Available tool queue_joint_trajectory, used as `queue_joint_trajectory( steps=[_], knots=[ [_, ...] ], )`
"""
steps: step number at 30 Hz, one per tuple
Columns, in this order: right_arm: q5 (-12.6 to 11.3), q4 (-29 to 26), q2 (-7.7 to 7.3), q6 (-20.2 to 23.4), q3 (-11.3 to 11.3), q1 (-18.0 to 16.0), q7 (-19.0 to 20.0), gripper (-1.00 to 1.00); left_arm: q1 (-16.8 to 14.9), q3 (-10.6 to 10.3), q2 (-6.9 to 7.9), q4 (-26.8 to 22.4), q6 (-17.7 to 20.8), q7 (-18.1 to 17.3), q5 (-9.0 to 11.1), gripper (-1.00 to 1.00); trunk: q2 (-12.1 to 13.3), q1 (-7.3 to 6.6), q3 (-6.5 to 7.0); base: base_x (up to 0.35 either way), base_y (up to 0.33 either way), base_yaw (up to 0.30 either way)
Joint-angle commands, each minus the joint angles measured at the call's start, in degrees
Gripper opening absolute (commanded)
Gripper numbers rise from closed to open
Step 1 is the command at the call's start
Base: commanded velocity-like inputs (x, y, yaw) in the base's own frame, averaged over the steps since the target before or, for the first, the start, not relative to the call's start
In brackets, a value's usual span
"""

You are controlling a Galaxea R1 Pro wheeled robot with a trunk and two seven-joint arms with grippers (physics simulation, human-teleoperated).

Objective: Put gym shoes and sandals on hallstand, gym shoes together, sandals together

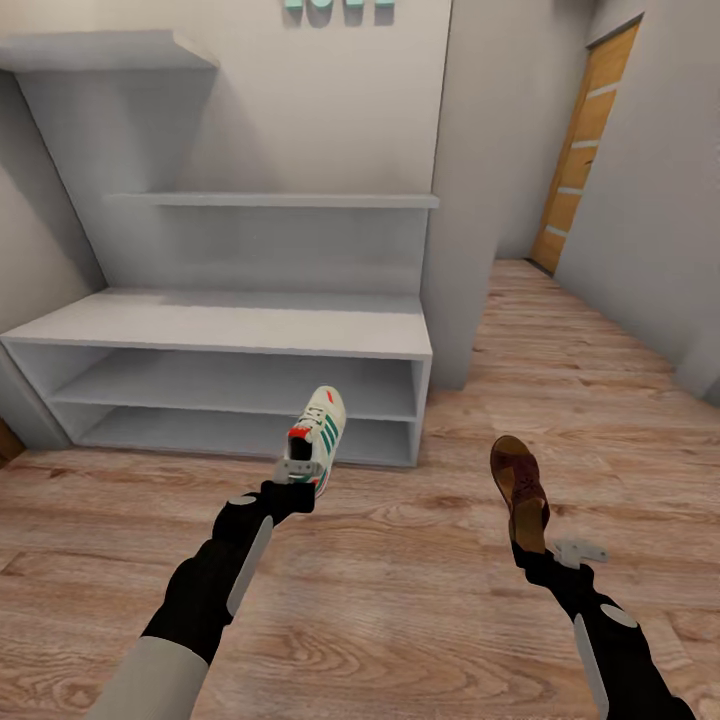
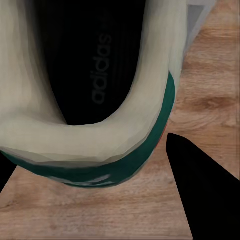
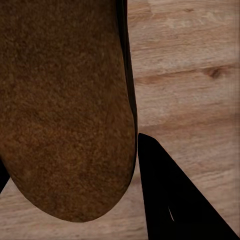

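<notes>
My left gripper (image 1: 300,480) is shut on the heel of a cream-white gym shoe (image 1: 320,432) with green stripes, held above the floor in front of the hallstand (image 1: 230,322). The left wrist view looks into that gym shoe (image 2: 90,135), with one dark finger (image 2: 200,190) beside its heel. My right gripper (image 1: 532,548) is shut on the heel end of a dark brown sandal (image 1: 518,485), held toe forward over the corridor floor (image 1: 400,580). Up close, the sandal (image 3: 65,110) shows its brown footbed with a finger (image 3: 170,200) alongside. The other gym shoe and sandal are out of view.
The hallstand has a bare bench top, two low shelves (image 1: 230,385) below and wall shelves (image 1: 270,200) above. A grey wall pillar (image 1: 470,250) stands right of it. The corridor runs back right to a wooden door (image 1: 585,150).
</notes>
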Motion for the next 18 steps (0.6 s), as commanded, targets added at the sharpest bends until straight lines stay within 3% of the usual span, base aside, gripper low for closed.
queue_joint_trajectory(
  steps=[1,7,11,18],
  knots=[
    [0.5,-0.4,-0.04,0.7,-0.2,-0.4,0.8,-1.0,0.2,0.3,0.22,0.3,0.0,0.4,0.6,-1.0,0.0,-0.01,-0.05,0.0,0.0,0.0],
    [0.5,0.5,0.02,-1.1,-0.1,-0.7,1.7,-1.0,2.0,0.5,0.46,-0.1,-1.6,0.6,0.5,-1.0,0.0,-0.01,-0.05,0.0,0.0,0.0],
    [0.5,-0.9,0.1,-1.2,-0.1,-0.7,1.7,-1.0,2.4,1.8,1.57,1.1,-2.8,0.6,0.6,-1.0,0.0,-0.01,-0.05,0.0,0.0,0.0],
    [0.5,-3.1,0.13,-0.6,-0.1,-0.7,1.6,-1.0,2.4,3.3,2.09,3.4,-5.1,0.6,0.4,-1.0,0.0,-0.01,-0.05,0.0,0.0,0.0]
  ],
)
